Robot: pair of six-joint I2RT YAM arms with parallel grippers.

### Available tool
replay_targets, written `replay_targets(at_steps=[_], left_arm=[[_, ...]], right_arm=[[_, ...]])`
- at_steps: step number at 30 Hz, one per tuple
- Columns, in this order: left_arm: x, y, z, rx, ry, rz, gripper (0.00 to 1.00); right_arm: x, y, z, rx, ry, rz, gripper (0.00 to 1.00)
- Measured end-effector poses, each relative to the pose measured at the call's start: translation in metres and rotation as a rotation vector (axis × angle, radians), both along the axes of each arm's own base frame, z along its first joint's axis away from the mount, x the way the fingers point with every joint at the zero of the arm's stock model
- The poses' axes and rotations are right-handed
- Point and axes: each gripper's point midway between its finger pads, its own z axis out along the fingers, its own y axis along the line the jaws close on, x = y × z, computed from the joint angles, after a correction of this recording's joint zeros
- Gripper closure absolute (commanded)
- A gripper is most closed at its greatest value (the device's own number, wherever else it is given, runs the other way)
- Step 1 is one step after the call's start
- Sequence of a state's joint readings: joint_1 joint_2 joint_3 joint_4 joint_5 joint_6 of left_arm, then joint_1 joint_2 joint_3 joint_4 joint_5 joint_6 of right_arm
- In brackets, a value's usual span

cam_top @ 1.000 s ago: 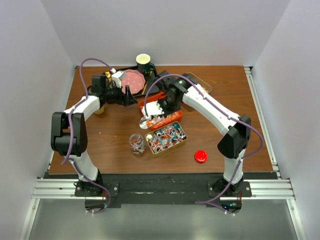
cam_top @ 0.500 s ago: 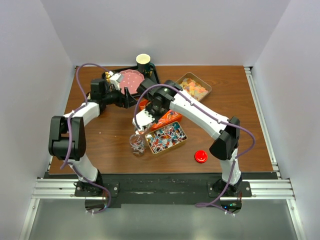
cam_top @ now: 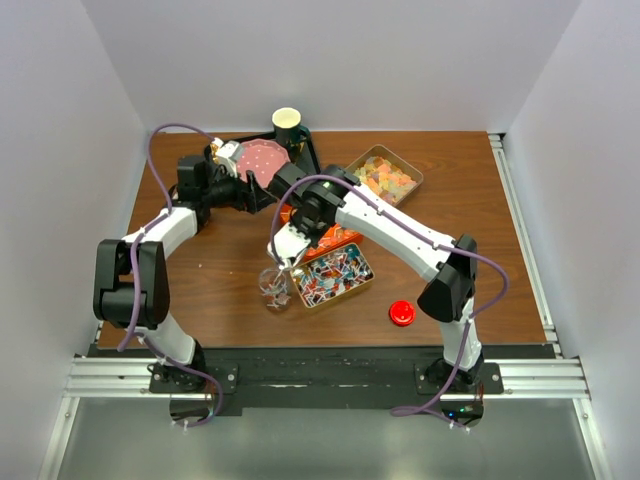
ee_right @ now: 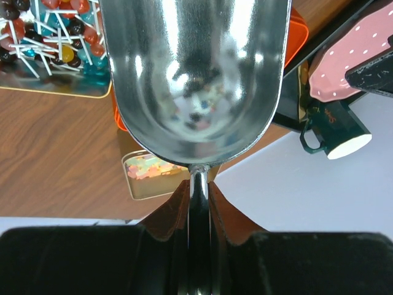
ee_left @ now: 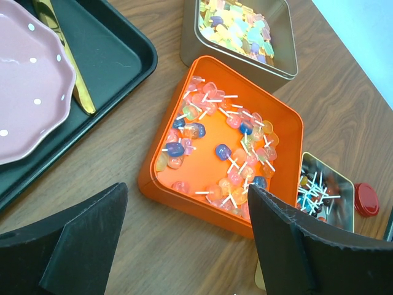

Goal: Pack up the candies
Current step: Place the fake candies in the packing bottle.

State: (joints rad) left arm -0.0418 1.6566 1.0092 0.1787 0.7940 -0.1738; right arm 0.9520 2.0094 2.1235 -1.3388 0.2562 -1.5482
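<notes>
The candies lie in three containers: lollipop-like sweets in an orange box [ee_left: 227,147], more of them in a silver tin [cam_top: 332,275], pale gummies in a gold tin [cam_top: 383,175]. A clear jar [cam_top: 273,287] holding a few candies stands left of the silver tin. My right gripper [ee_right: 198,190] is shut on the handle of a metal scoop [ee_right: 193,74]. The scoop's bowl looks empty and hangs over the jar in the top view [cam_top: 286,248]. My left gripper [ee_left: 184,227] is open and empty, above the table just left of the orange box.
A black tray [ee_left: 116,55] at the back left holds a pink plate [ee_left: 24,80] and gold cutlery [ee_left: 61,55]. A dark cup [cam_top: 287,122] stands on its back right corner. A round red lid [cam_top: 402,313] lies near the front right.
My right arm has swung the scoop left and nearer, from over the orange box to above the jar. The left arm has hardly moved.
</notes>
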Motion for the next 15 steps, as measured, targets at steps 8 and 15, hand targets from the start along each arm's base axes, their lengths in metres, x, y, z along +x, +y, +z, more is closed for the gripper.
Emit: replay_targets(at_steps=[8, 15], left_arm=[[-0.003, 0.000, 0.003, 0.003, -0.001, -0.002, 0.31], [-0.022, -0.006, 0.053, -0.036, -0.105, -0.061, 0.72]], right_arm=[[0.002, -0.006, -0.003, 0.016, 0.013, -0.060, 1.00], [0.024, -0.046, -0.014, 0.157, 0.123, -0.353, 1.00]])
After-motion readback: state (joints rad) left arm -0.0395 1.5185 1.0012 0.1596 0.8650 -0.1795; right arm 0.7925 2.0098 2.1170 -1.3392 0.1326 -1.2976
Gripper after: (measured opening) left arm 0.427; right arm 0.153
